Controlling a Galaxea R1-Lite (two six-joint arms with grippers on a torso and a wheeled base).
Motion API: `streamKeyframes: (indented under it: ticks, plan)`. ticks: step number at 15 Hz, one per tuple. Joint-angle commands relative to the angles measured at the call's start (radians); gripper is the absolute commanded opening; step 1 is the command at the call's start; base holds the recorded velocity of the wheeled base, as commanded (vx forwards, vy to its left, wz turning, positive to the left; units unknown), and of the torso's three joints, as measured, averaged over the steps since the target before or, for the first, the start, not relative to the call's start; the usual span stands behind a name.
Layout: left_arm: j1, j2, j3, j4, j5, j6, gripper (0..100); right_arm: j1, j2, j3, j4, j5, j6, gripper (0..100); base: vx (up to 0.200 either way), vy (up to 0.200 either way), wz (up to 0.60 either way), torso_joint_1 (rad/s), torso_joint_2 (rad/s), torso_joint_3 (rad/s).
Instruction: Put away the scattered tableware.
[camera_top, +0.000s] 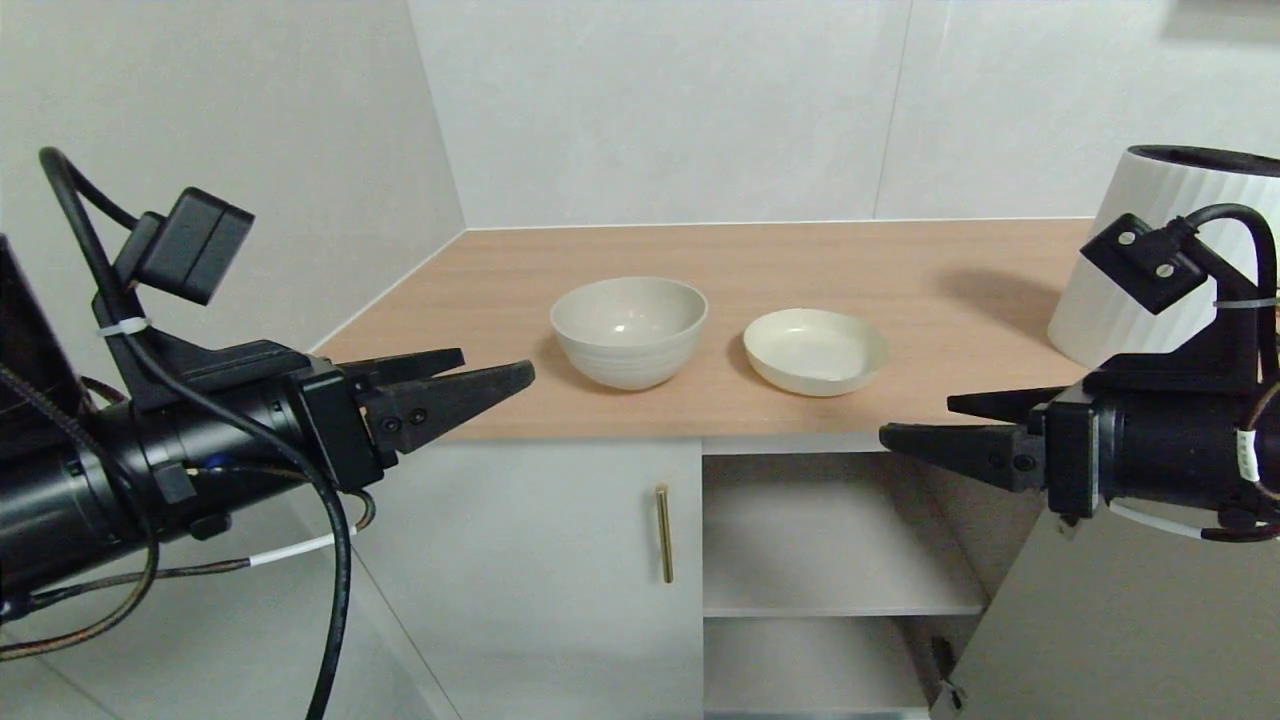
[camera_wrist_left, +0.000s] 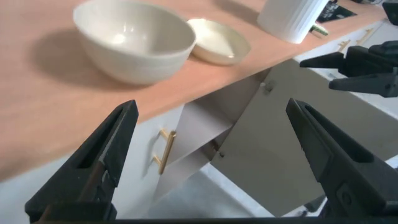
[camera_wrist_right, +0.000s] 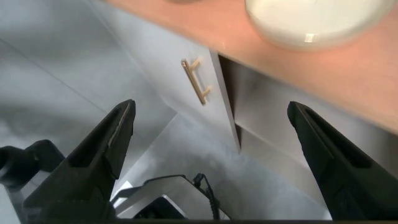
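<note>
Wooden counter (camera_top: 800, 260) holds bowl (camera_top: 628, 330) and dish (camera_top: 815, 350) side by side. We find left gripper (camera_top: 495, 365) and right gripper (camera_top: 915, 420) wide open, short of its front edge; left faces bowl, right faces dish.

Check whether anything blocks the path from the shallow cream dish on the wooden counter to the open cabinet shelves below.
Nothing visible does. The shallow cream dish sits right above the open cabinet shelves, and the white door is swung aside.
</note>
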Motion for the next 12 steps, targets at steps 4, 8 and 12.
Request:
streamKeyframes:
  ticks: [4,8,12]
  plan:
    - [0.002,0.003,0.0,-0.001,0.0,-0.001,100,0.001,0.005,0.0,-0.001,0.002,0.0,100,0.0,0.0,0.0,0.187,-0.48,-0.289]
    - [0.002,0.003,0.0,-0.002,-0.002,-0.001,100,-0.001,0.023,-0.002,-0.015,0.0,0.0,100,0.0,0.0,0.0,0.187,-0.46,-0.256]
    - [0.002,0.022,-0.132,0.047,-0.005,-0.001,100,-0.003,0.109,-0.077,-0.075,-0.02,0.004,100,0.0,0.0,0.0,0.037,-0.08,-0.043]
